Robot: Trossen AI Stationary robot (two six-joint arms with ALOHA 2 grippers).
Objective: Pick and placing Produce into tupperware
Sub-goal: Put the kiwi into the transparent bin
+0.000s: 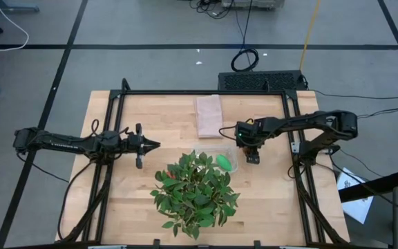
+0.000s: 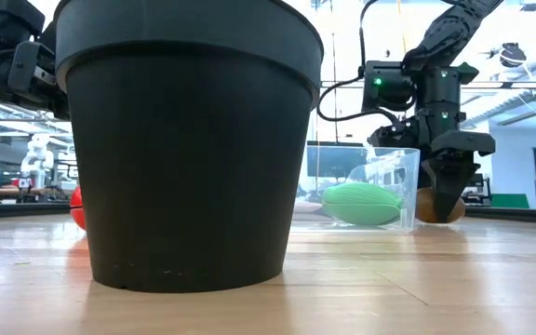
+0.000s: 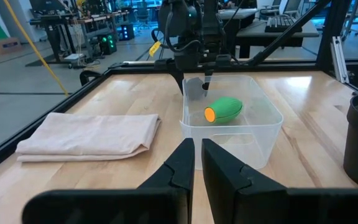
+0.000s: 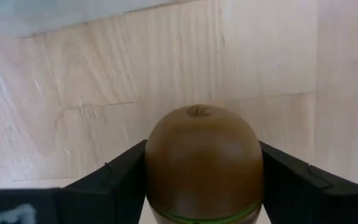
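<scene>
The right gripper stood low at the table, its fingers pinching the kiwi between them, with the tub just beside it and the green piece already inside. The red piece lay well apart, beyond the plant pot. The round kiwi might roll out of the fingers on lifting, or clip the tub's wall and shove it. The left gripper, pressed together, waited far off.
</scene>
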